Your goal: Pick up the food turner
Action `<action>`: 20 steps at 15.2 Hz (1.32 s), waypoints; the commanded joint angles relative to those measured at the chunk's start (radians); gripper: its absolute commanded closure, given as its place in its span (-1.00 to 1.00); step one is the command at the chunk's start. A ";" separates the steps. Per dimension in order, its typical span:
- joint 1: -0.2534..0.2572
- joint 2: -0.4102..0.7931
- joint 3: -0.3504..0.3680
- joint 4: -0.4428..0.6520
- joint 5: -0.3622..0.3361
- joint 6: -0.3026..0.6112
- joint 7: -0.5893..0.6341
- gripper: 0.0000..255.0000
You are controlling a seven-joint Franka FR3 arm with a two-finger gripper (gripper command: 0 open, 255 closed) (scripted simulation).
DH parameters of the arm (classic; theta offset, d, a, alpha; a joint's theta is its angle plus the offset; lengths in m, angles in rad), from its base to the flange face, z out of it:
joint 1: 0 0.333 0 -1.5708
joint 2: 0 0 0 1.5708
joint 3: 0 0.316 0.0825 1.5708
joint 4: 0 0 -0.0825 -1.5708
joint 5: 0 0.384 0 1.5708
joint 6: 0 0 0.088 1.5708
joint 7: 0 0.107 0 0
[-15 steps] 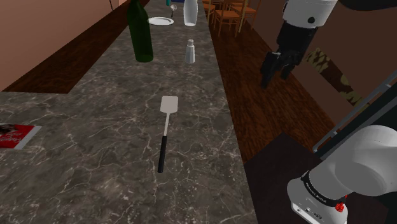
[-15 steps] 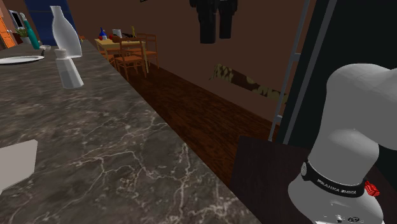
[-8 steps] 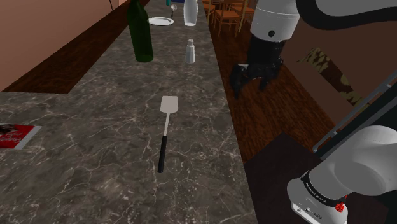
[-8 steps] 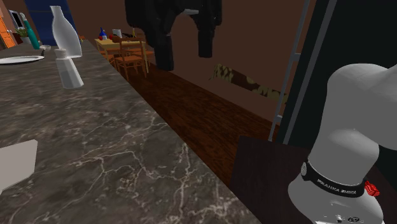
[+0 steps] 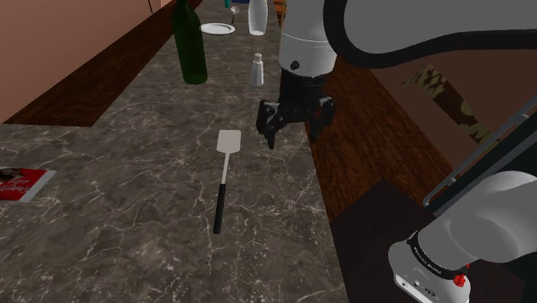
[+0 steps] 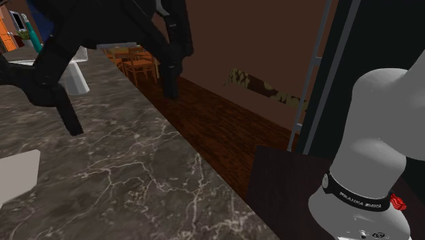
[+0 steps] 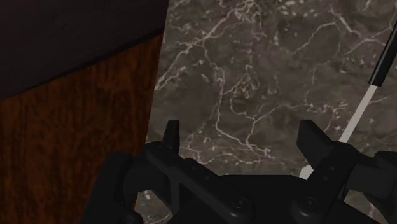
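Spread, the pincer (image 5: 293,136) hovers over the worktop (image 5: 129,172) edge; the food turner (image 5: 220,196) lies flat at its eight o'clock. A misaligned descent would likely just nudge it away.

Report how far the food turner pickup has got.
Done: only the approach. The end effector hangs open above the marble counter near its edge, beside the turner's blade. In hand: nothing. The food turner lies flat on the counter, untouched, with its shaft just outside one finger in the wrist view. Left: centre over the turner, descend, close and lift.
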 commanded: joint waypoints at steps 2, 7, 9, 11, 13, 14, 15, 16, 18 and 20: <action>-0.024 0.116 0.083 0.075 -0.031 0.043 0.141 -1.00; -0.042 0.358 0.207 0.231 -0.165 0.094 0.398 -1.00; -0.021 0.471 0.234 0.307 -0.244 0.101 0.508 -1.00; 0.011 0.554 0.237 0.367 -0.304 0.099 0.585 -1.00; 0.015 0.557 0.233 0.344 -0.306 0.125 0.585 -1.00; 0.015 0.559 0.232 0.332 -0.308 0.138 0.586 -1.00; 0.015 0.562 0.231 0.321 -0.310 0.151 0.587 -1.00; 0.016 0.565 0.231 0.310 -0.313 0.164 0.588 -1.00; 0.017 0.571 0.229 0.289 -0.318 0.189 0.590 -1.00; 0.017 0.573 0.229 0.283 -0.320 0.196 0.591 -1.00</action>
